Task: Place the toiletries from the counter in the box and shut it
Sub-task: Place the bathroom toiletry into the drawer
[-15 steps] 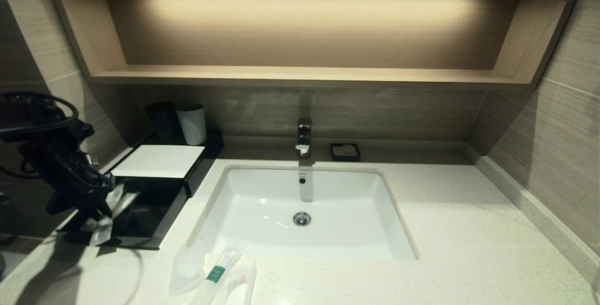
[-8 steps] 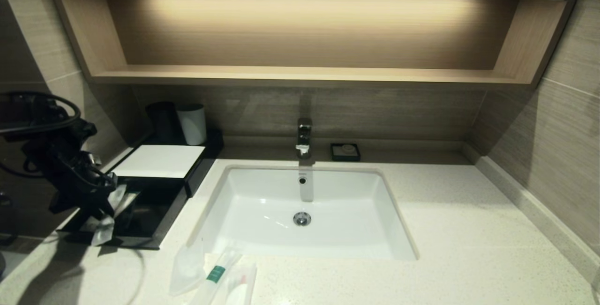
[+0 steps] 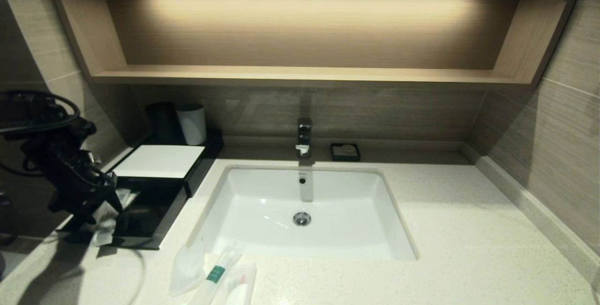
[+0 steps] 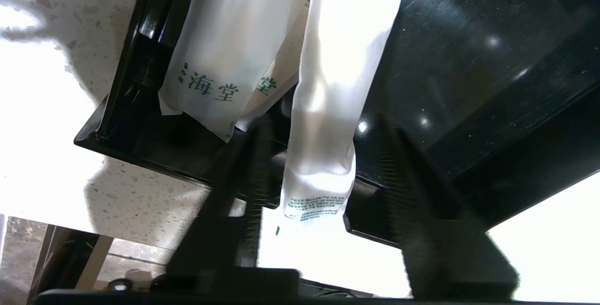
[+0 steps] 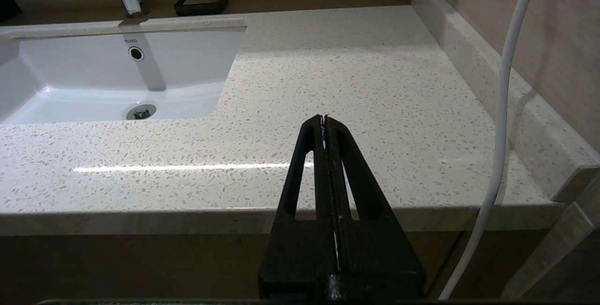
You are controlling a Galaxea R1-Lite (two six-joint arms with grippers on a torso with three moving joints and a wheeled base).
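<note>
Three packets lie bunched at the front edge of the worktop, just before the sink: a flat pouch, a long slim one with a green band, and one with a touch of red print. Over at the left end stands the black box with its white top panel, its shallow drawer pulled out towards the front edge. The left gripper hangs over the drawer's outer front corner, its jaws parted, with a long white packet lying loose between them, one end inside the drawer and the printed end hanging over its front wall; it does not look pinched. Beside it another pouch with green lettering rests in the drawer. The right gripper waits off the front edge at the right end, jaws pressed together on nothing
</note>
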